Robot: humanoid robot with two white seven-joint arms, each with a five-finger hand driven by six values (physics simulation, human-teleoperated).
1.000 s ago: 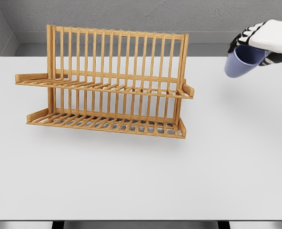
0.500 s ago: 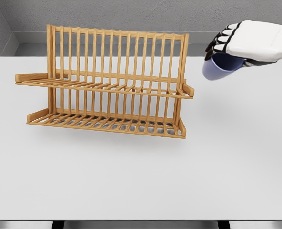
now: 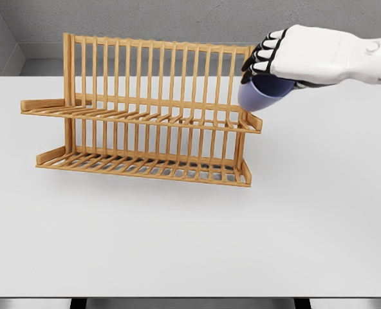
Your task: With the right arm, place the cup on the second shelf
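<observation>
A wooden two-tier dish rack (image 3: 145, 116) stands on the white table, with an upper shelf (image 3: 139, 118) and a lower shelf (image 3: 145, 167). My right hand (image 3: 268, 67) comes in from the right edge, shut on a blue-lilac cup (image 3: 258, 93). The cup hangs tilted in the air, just above the right end of the upper shelf, by the rack's right post. The fingers wrap over the far part of the cup's top and leave its near rim showing. The left arm does not show.
The white table (image 3: 190, 244) stretches wide in front of and to the right of the rack. A grey wall (image 3: 177, 19) rises behind the table's far edge.
My right hand has carried the cup leftwards and slightly down, from the far right edge of the picture to the rack's upper right corner. The rack has not moved.
</observation>
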